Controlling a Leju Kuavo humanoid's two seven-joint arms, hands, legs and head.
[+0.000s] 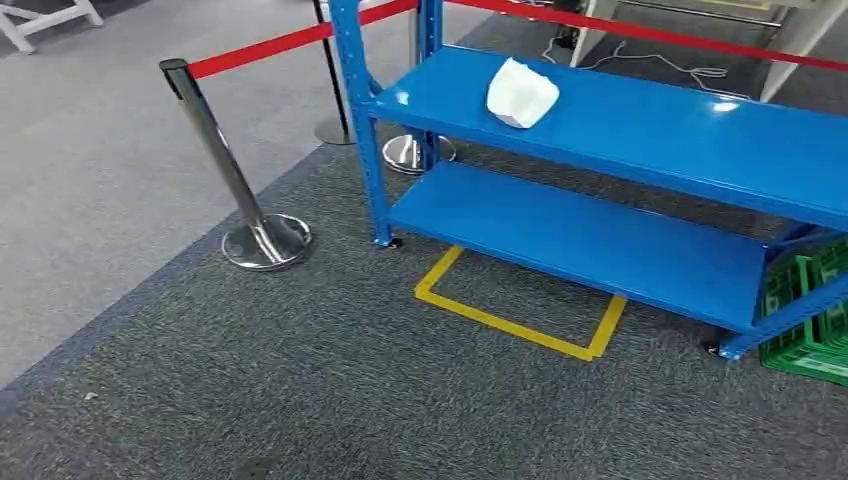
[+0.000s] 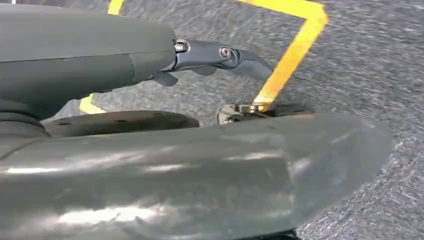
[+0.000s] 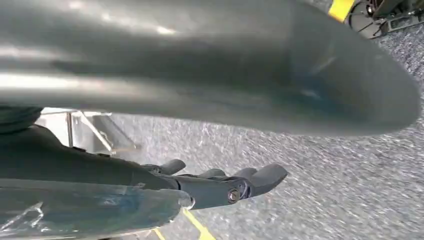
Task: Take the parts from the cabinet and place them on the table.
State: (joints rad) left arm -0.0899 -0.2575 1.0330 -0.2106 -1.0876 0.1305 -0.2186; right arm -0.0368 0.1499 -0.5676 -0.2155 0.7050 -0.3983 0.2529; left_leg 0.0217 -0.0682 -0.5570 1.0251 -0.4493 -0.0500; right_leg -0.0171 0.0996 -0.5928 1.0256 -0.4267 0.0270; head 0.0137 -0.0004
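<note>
I am looking at a white part (image 1: pixel 521 92) that is lying on the upper shelf of the blue cabinet (image 1: pixel 640 125), near its left end and close to the front edge, where an arm coming from this side could get at it; whether it is a bag or a moulded piece I cannot tell. The lower shelf (image 1: pixel 580 235) is showing bare blue. On the grey carpet in front of the cabinet yellow tape (image 1: pixel 510 322) is marking out a box, which I judge to be a standing mark for the robot. A chrome post (image 1: pixel 232 190) is carrying a red barrier belt (image 1: pixel 270 47) along the left, and a green crate (image 1: pixel 810 310) is sitting at the cabinet's right end. White desk legs are appearing in my views. My left hand (image 2: pixel 220 55) is hanging over the carpet by the tape, fingers stretched out and gripping nothing; my right hand (image 3: pixel 225 185) is likewise hanging with its fingers extended and apart, carrying nothing. With both arms down, I judge the robot is walking or standing rather than reaching.
</note>
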